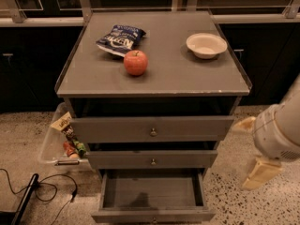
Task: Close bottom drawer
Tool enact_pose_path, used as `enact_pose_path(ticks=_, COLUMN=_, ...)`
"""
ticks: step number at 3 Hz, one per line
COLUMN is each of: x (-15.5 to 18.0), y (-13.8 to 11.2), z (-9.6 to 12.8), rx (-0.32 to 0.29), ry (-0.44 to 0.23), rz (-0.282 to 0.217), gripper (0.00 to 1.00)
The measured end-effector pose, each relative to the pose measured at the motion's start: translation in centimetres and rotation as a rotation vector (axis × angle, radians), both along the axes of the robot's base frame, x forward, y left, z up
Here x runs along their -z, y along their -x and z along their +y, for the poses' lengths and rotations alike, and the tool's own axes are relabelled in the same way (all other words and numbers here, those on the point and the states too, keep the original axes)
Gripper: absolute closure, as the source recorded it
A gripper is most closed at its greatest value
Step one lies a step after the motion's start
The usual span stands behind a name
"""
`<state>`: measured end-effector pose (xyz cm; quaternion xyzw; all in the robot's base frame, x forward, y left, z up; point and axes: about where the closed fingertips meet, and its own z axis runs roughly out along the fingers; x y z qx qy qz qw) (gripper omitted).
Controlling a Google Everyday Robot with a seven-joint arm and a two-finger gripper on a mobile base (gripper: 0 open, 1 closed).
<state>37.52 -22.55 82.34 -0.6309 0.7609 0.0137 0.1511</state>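
The bottom drawer [152, 215] of the grey cabinet [154, 78] stands pulled out toward me. Its shallow grey box is open and looks empty, and its small round knob [153, 221] sits at the picture's lower edge. The two drawers above it, each with one knob, are nearly shut. My gripper [241, 154] hangs at the right of the cabinet, at about the height of the middle drawer and apart from it. Its two cream fingers [261, 173] are spread open and hold nothing.
On the cabinet top lie a red apple [136, 62], a blue chip bag [120, 39] and a white bowl [206, 45]. A clear bin [54, 146] with snacks stands left of the cabinet. Black cables [42, 191] lie on the speckled floor.
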Motion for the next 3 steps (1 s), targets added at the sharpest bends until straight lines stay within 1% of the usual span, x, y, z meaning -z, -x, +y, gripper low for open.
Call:
enact_pose_path(ticks=1, x=7.38, y=1.84, z=-0.78, rx=0.003, ry=-0.013, rz=0.068, gripper=0.47)
enact_pose_path(ticks=3, x=7.87, y=2.18, z=-0.72, rx=0.003, ry=-0.012, rz=0.075, gripper=0.93)
